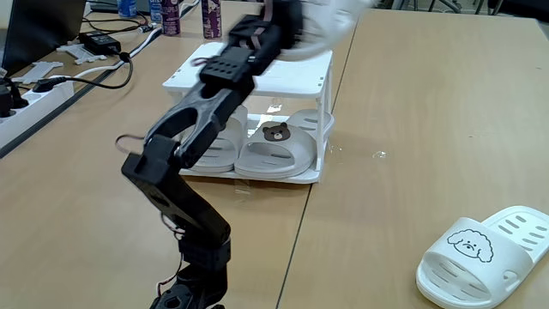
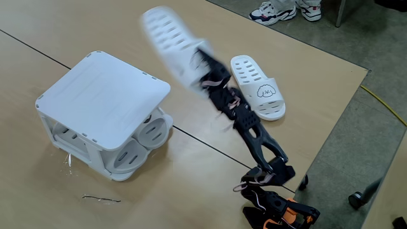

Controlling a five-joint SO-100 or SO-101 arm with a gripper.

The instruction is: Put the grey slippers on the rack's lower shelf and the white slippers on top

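The end effector (image 2: 198, 58) pinched one white slipper (image 2: 166, 39) in the air, blurred, above the rack (image 2: 102, 95). Both grey slippers (image 1: 276, 148) lay on the lower shelf (image 1: 302, 177). The other white slipper (image 1: 487, 256) rested on the tabletop (image 1: 412, 103), well apart from the rack.

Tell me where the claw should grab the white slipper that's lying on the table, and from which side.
A judgement: take the white slipper on the table by one side wall of its sole, coming down from above. It lies flat, sole down, puppy strap up, so one finger could go inside the foot opening behind the strap and the other outside the edge. The claw is carrying the other white slipper, blurred.
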